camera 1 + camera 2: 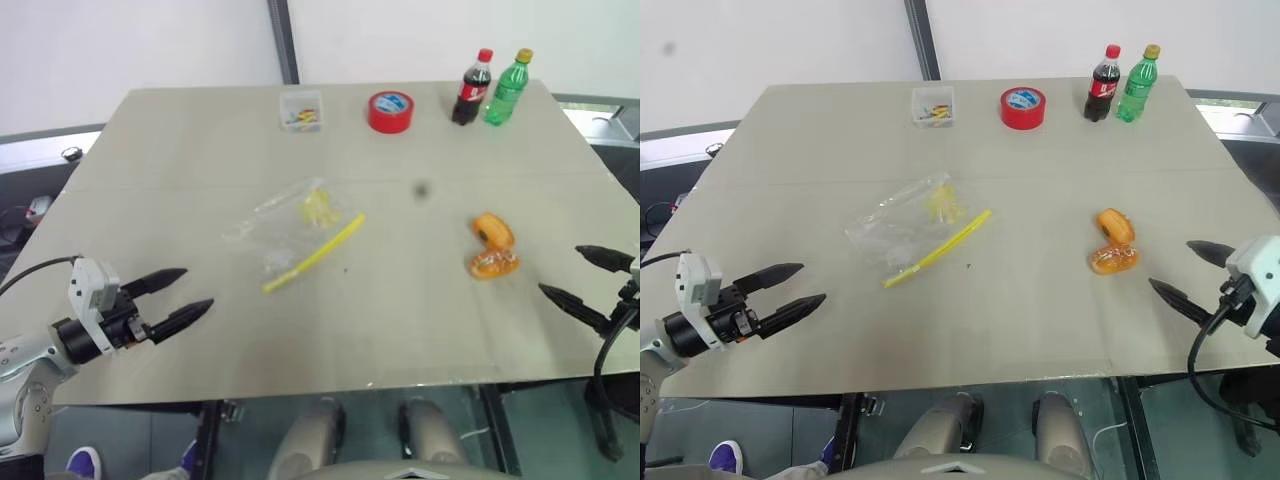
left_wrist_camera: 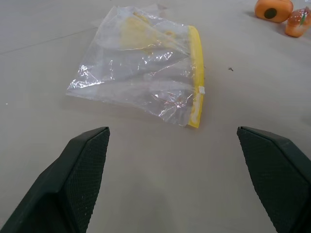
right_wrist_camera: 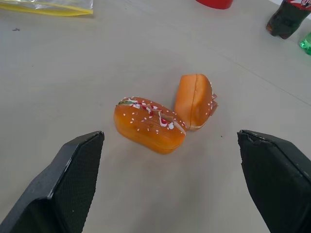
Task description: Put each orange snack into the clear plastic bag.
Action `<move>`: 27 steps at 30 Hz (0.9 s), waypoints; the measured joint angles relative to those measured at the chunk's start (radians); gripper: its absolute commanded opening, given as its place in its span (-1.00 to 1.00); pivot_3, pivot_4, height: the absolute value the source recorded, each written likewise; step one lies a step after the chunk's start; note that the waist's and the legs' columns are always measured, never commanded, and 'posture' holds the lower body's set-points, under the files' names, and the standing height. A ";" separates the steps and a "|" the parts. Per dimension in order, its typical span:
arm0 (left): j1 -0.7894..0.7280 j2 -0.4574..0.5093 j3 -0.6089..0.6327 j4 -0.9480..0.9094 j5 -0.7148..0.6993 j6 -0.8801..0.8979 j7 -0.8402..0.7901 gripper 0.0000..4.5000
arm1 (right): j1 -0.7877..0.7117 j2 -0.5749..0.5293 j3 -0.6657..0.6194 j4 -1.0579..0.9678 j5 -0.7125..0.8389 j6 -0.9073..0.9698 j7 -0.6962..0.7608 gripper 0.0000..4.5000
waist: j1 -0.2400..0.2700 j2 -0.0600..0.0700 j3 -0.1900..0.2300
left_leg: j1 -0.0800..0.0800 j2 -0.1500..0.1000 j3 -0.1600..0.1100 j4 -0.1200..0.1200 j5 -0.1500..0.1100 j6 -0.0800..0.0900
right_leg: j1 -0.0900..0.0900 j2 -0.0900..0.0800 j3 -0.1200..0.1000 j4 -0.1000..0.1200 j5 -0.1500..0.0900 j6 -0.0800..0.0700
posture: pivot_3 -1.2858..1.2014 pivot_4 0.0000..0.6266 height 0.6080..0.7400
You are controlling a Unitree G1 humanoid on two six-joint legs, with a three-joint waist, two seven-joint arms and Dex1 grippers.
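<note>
**Both claws spread and empty, snacks and bag lying untouched ahead of them**

You are seeing your left gripper (image 1: pixel 185 296) hovering over the near left part of the table (image 1: pixel 200 140), its two black fingers standing wide apart with nothing between them. It is pointing inward toward the clear plastic bag (image 1: pixel 285 232), which is lying flat on the table ahead of it and well apart from the fingertips, the yellow strip (image 1: pixel 315 253) of its mouth facing the table's near right.

Your right gripper (image 1: pixel 1175 270) is hanging at the near right edge, jaws likewise spread and holding nothing. The two orange snacks (image 1: pixel 1113 243) are lying just ahead of it and toward the table's middle, near the fingertips but not touching them. In the right wrist view, one snack (image 3: pixel 148 124) is lying on its side while the other (image 3: pixel 195 101) is leaning on edge, the two touching each other.

Along the far edge you are seeing a small clear box (image 1: pixel 301 110), a red tape roll (image 1: pixel 390 111), a cola bottle (image 1: pixel 472 88) and a green bottle (image 1: pixel 507 89).
</note>
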 measured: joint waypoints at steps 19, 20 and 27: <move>-0.153 0.012 -0.037 -0.102 -0.212 0.683 0.422 0.98 | -0.140 0.035 0.206 -0.136 0.033 0.093 -0.104 1.00 | -0.003 0.000 0.000 | 0.001 0.000 -0.002 -0.001 0.000 0.000 | 0.000 0.003 -0.002 0.001 0.000 0.000 | 0.03 -0.52 1.00; -0.189 0.029 -0.038 -0.072 -0.248 0.761 0.426 0.98 | -0.145 0.037 0.218 -0.148 0.037 0.104 -0.106 1.00 | -0.002 0.000 0.000 | 0.001 -0.001 -0.003 -0.001 0.000 0.000 | 0.000 0.005 -0.003 0.001 0.000 0.000 | 0.03 -0.52 1.00; -0.442 -0.017 -0.048 0.239 -0.308 0.987 0.472 0.98 | -0.149 0.049 0.258 -0.199 0.050 0.139 -0.139 1.00 | 0.005 0.001 0.000 | 0.002 -0.004 -0.004 -0.001 0.000 -0.001 | 0.000 0.003 -0.004 0.002 0.000 0.001 | 0.03 -0.52 1.00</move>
